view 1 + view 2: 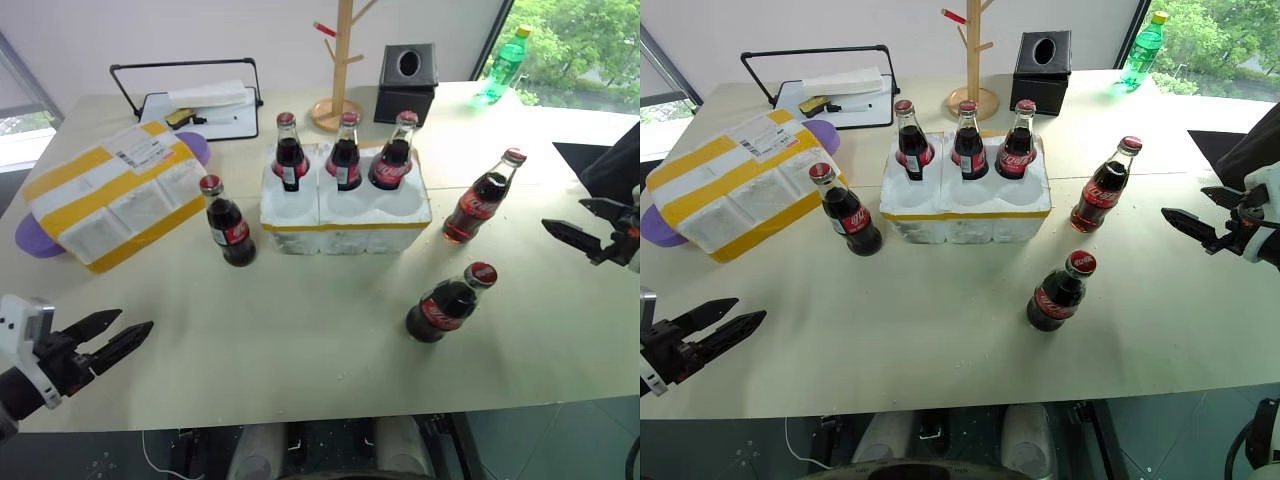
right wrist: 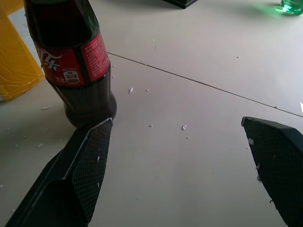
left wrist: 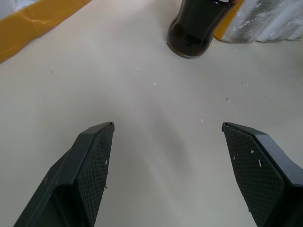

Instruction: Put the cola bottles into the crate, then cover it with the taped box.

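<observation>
Left eye view is showing glass cola bottles (image 1: 291, 152) standing in the foam crate (image 1: 345, 213) on a smooth beige counter (image 1: 300, 340); both grippers' ribbed fingers (image 3: 92, 161) are spreading empty.

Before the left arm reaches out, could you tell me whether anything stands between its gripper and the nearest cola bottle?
Nothing visible does: only bare table lies between the open left gripper and the red-capped glass cola bottle standing beside the white foam crate.
</observation>
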Controlling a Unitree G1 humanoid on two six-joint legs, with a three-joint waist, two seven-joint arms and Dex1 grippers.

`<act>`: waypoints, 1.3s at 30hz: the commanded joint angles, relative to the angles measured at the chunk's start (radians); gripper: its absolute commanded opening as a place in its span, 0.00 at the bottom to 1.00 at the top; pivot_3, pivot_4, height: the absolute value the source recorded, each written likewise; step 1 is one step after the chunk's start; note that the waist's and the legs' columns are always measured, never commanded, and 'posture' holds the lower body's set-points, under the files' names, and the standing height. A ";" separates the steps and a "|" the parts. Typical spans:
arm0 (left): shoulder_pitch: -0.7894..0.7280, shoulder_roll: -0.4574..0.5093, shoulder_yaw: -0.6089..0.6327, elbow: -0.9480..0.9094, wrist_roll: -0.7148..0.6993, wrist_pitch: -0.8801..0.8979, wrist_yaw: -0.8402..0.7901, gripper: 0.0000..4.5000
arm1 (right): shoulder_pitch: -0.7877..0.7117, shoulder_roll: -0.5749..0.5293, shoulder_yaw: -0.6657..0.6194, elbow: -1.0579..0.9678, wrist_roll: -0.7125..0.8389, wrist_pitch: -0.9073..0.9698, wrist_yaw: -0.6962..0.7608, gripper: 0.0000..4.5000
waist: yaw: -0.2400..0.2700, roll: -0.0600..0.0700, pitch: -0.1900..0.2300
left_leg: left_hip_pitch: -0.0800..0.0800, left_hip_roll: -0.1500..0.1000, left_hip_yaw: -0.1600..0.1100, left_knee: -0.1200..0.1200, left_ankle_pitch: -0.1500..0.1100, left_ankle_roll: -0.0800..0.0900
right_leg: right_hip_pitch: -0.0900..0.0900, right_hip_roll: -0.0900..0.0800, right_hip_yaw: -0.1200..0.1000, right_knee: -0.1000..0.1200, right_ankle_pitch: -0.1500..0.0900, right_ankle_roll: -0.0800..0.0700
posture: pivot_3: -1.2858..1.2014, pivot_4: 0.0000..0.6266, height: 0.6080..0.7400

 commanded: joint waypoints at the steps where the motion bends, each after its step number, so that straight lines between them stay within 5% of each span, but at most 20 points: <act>1: -0.021 0.013 0.032 -0.004 0.006 -0.029 0.010 0.85 | -0.008 -0.017 -0.028 -0.035 0.014 0.001 -0.005 1.00 | 0.000 0.000 0.000 | 0.000 0.000 0.000 0.000 0.000 0.000 | 0.000 0.000 0.000 0.000 0.000 0.000 | 0.52 0.24 1.00; 8: -0.062 0.026 0.037 0.028 0.005 -0.011 0.036 0.85 | 0.016 -0.010 -0.044 -0.068 0.041 0.044 0.000 1.00 | -0.001 0.000 0.000 | 0.000 0.000 0.000 0.000 0.001 -0.002 | 0.003 0.000 0.000 0.000 0.000 0.000 | 0.52 0.24 1.00; 10: -0.071 0.034 0.029 0.028 0.007 -0.016 0.029 0.99 | 0.022 -0.011 -0.045 -0.078 0.045 0.054 0.006 1.00 | -0.001 0.000 0.000 | 0.000 0.000 0.000 0.000 0.004 -0.004 | 0.003 0.000 0.000 0.000 0.000 0.000 | 0.52 0.24 1.00; 20: -0.213 0.131 -0.035 0.043 -0.021 0.011 -0.018 0.99 | 0.007 -0.114 -0.082 -0.233 0.158 0.259 0.122 1.00 | 0.003 0.001 0.000 | 0.000 0.000 0.000 0.000 0.003 -0.005 | 0.003 0.000 0.000 0.001 0.000 0.000 | 0.52 0.24 1.00; 27: -0.506 0.224 -0.260 0.206 0.036 -0.004 -0.095 0.99 | -0.015 -0.207 -0.152 -0.469 0.350 0.506 0.196 1.00 | 0.002 0.002 0.000 | 0.000 0.000 0.000 0.000 0.003 -0.005 | 0.003 0.001 0.000 0.001 0.000 0.000 | 0.52 0.24 1.00; 39: -0.869 0.130 -0.602 0.512 0.230 -0.134 -0.225 0.99 | 0.084 -0.215 -0.352 -0.821 0.555 0.744 0.160 1.00 | 0.023 0.001 0.000 | 0.000 0.000 0.001 0.000 0.005 -0.004 | 0.002 0.000 0.000 0.002 0.003 0.004 | 0.52 0.24 1.00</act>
